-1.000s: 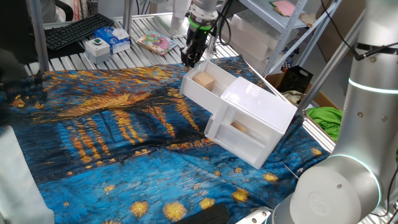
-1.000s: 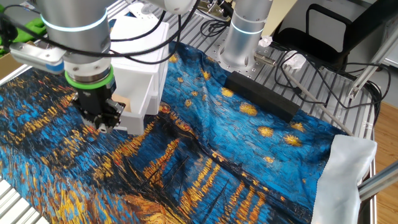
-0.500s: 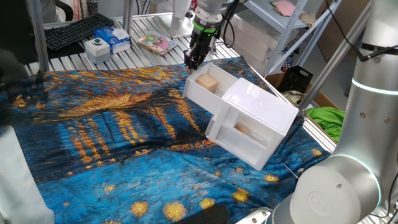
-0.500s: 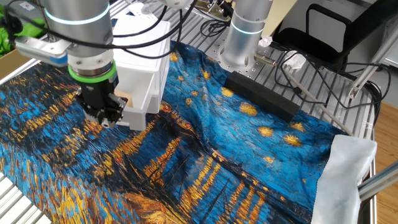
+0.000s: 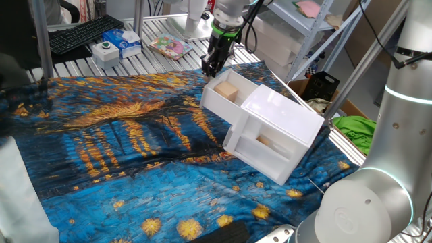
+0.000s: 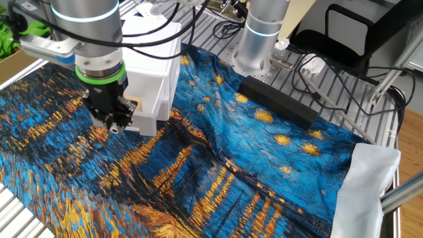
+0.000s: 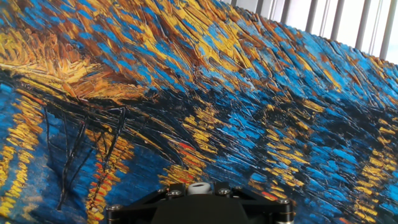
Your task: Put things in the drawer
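No readable writing or brand anywhere, just the swirly blue-and-gold cloth (image 5: 121, 142) under everything. White cabinet (image 5: 283, 128) sits behind the claw (image 5: 210, 67), with the drawer (image 5: 219, 101) pulled out right up against its fingertips. Arm comes straight down, claw vertical. Fingers look pressed together, holding nothing. Wooden block (image 5: 226, 90) sits inside the drawer, just beyond the claw.

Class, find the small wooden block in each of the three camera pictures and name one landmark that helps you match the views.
One fixed view: the wooden block lies in the open upper drawer, upper centre.
The other fixed view: only a tan sliver shows, behind the gripper, left.
Hand view: not in it.
Shared landmark: the blue and gold painted cloth.
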Robot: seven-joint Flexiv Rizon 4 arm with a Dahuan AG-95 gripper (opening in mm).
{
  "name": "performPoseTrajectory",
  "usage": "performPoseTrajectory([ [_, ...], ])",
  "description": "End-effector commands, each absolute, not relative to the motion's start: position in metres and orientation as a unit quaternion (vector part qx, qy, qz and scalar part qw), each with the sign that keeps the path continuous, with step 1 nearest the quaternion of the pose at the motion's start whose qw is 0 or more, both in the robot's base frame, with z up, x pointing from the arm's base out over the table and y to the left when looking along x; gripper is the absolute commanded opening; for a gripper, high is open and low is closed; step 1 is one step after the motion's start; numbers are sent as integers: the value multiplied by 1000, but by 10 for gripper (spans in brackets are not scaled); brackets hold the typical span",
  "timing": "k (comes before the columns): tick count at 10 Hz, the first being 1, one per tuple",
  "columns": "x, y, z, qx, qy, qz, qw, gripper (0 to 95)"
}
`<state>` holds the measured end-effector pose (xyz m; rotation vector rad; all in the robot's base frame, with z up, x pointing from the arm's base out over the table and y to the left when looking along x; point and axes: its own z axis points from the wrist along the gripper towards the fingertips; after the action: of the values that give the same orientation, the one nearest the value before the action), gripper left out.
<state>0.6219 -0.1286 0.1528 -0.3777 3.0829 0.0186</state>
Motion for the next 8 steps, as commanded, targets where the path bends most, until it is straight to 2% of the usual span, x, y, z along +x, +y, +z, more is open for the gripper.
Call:
performPoseTrajectory([
  [1,620,-128,153,-121,992,6,19,0],
  [8,604,-131,153,-121,992,9,22,0],
])
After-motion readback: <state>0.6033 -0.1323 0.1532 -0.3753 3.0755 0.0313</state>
